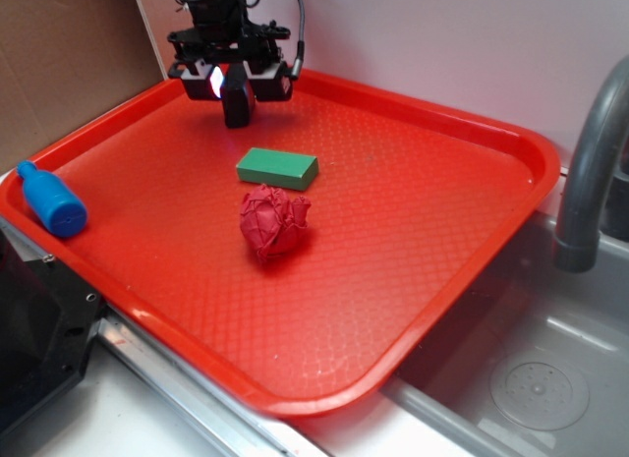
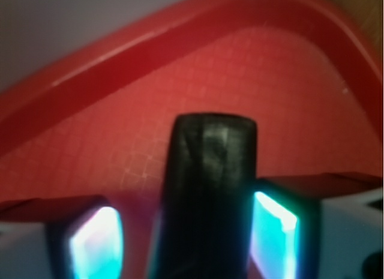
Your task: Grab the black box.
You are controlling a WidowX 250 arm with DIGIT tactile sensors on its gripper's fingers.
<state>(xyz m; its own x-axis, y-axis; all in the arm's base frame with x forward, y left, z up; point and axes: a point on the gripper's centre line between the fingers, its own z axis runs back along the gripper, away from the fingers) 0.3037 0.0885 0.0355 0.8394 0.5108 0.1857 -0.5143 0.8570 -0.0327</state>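
The black box [image 1: 237, 103] stands on end at the tray's far left corner, a small matte block. In the wrist view the black box [image 2: 211, 189] fills the centre between the two glowing pads. My gripper [image 1: 238, 88] is lowered over it, open, with a finger on each side. In the wrist view my gripper [image 2: 186, 243] has its right pad [image 2: 273, 231] against the box's side. Red tray shows in the gap between the box and the left pad [image 2: 96, 243]. The box's lower end is hidden there.
The red tray [image 1: 442, 231] holds a flat green block [image 1: 277, 168] and a crumpled red cloth [image 1: 273, 221] in its middle. A blue bottle [image 1: 51, 201] lies on the left rim. The raised back rim [image 2: 120, 57] runs close behind the gripper. A grey faucet [image 1: 590, 172] and a sink [image 1: 531, 378] are at the right.
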